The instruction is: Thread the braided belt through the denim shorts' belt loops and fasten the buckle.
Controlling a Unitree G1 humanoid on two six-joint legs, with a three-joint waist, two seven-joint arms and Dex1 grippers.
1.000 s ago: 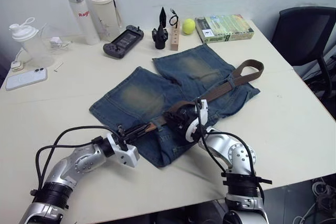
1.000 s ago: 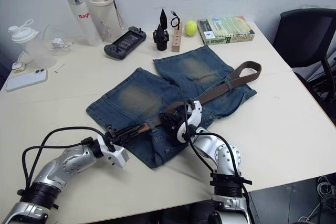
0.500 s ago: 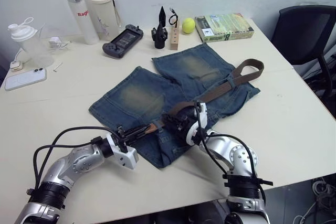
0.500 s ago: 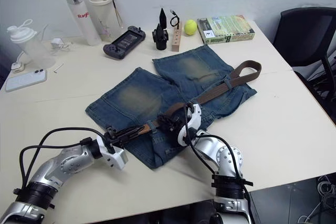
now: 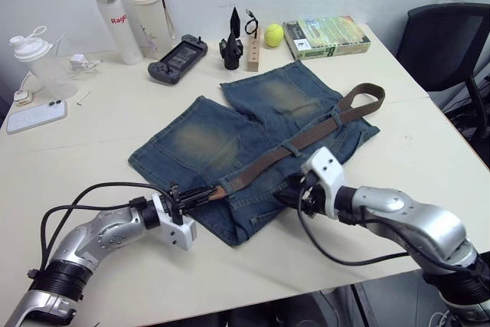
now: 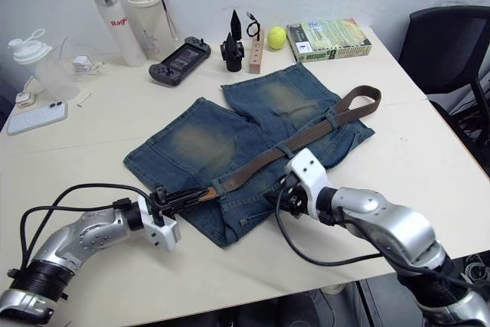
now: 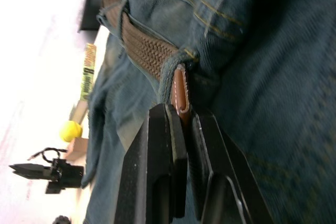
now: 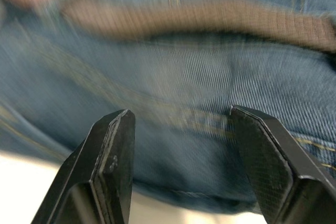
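While threading is underway: long dark brown woven braided belt (image 5: 295,142) lies diagonally across the waistband of the faded blue denim shorts (image 5: 230,143), which are spread flat mid-table.
Belt path: strap passes under at least one narrow denim belt loop (image 5: 292,147) near the middle; left wrist view shows another loop w/ the tan leather tip (image 7: 179,94) poking out just past it.
Left gripper (image 5: 184,197): black fingers pressed together on the tan tip, at the near-left edge of the shorts; the grip looks narrow, so could slip if tugged.
Right gripper (image 5: 295,196): jaws spread wide, holding nothing, hovering just over the denim near the waistband, strap just beyond it.
Far end: belt curls into an upright bend (image 5: 366,96) past the shorts' right side; buckle can't be made out there, too small to tell.
Done so far (judged): tip fed through some loops along the front.
Left to do: remaining loops, how many unclear; bring both ends together; fasten buckle. Roughly early-to-mid task.
Table clutter: three bottles (image 5: 107,11), game controller (image 5: 177,59), yellow ball (image 5: 274,35), box (image 5: 328,37), all well apart from the work.
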